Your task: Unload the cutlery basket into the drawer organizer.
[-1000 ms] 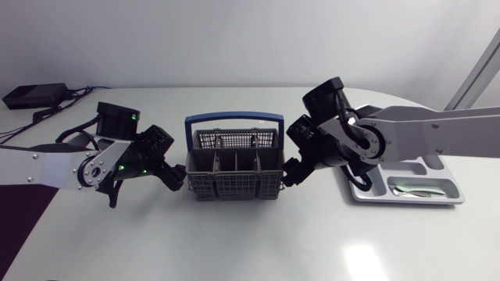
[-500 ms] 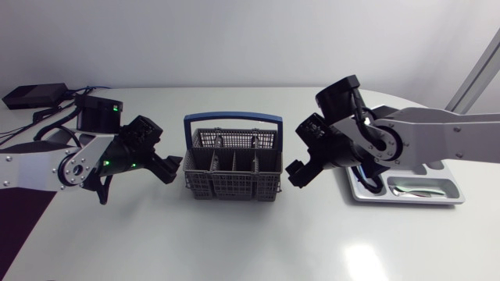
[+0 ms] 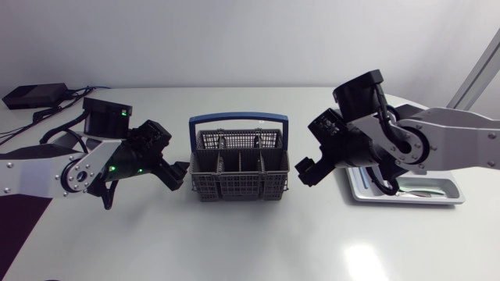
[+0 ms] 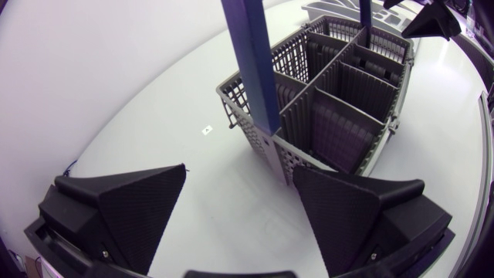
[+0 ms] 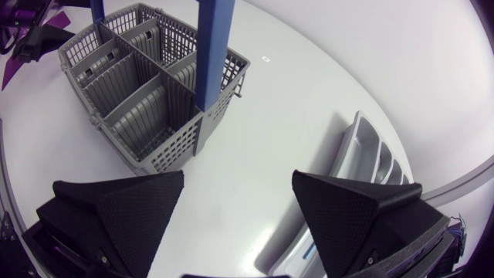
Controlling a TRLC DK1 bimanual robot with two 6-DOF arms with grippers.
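Cutlery basket (image 3: pixel 238 168): sitting mid-counter (image 3: pixel 250 234) | left hand (image 3: pixel 181 173): hovering at 9 o'clock, spread wide, gripping nothing | right hand (image 3: pixel 303 173): hovering at 3 o'clock, likewise spread | drawer organizer (image 3: pixel 406 200): lying beyond, 3 o'clock.

Silver-grey arms (image 3: pixel 457 140), black joints (image 3: pixel 358 90), wedge-shaped jaws.

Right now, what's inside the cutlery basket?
No cutlery visible in the cutlery basket; compartments show only bare grey walls. The blue handle covers part, and some floors are hidden.
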